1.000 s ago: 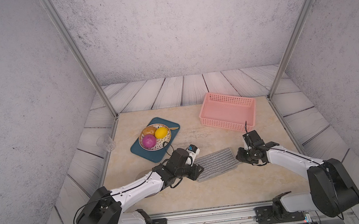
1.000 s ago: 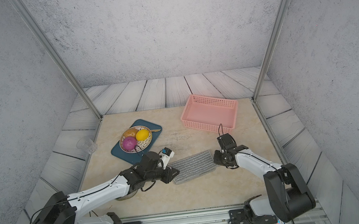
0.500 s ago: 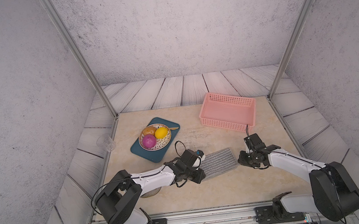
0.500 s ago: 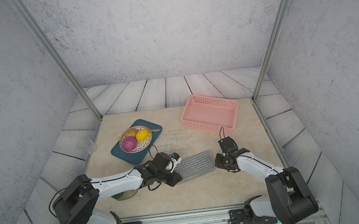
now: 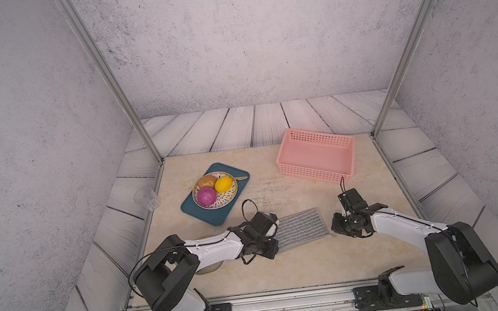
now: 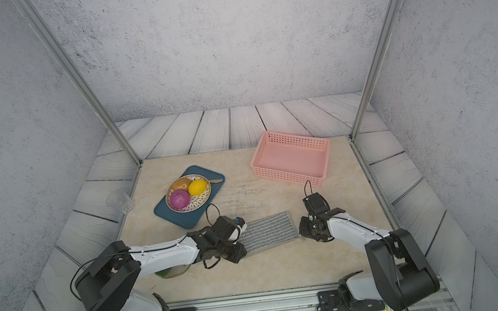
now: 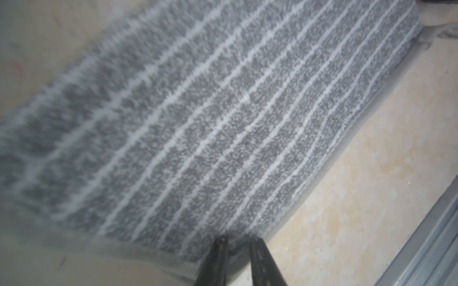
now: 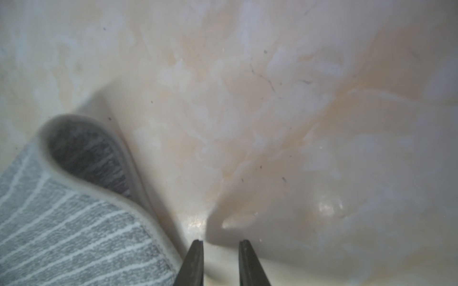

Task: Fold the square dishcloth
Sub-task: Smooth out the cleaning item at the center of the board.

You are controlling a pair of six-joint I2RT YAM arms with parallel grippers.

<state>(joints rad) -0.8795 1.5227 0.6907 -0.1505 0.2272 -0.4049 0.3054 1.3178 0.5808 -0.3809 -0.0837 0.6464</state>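
Note:
The square dishcloth (image 5: 300,228) (image 6: 269,230) lies on the beige table between the two arms as a grey striped rectangle, doubled over. My left gripper (image 5: 271,245) (image 6: 238,249) is at its left end. In the left wrist view the dishcloth (image 7: 223,111) fills the frame, and the left gripper (image 7: 236,241) stands slightly open with the hem showing in the gap. My right gripper (image 5: 335,226) (image 6: 302,228) is just off the right end. In the right wrist view the right gripper (image 8: 220,242) is open over bare table, beside the dishcloth (image 8: 62,235), whose upper layer arches up.
A pink basket (image 5: 315,172) stands at the back right. A teal tray (image 5: 213,220) holds a bowl (image 5: 233,193) of fruit at the back left. A clear cup (image 5: 150,199) sits off the left edge. A round dish (image 5: 211,267) lies under my left arm. A metal rail (image 5: 290,304) runs along the front.
My left arm's elbow has folded back toward its base while the gripper stayed at the cloth's left end. My right gripper has come slightly nearer the front. The cloth has shifted slightly toward the front.

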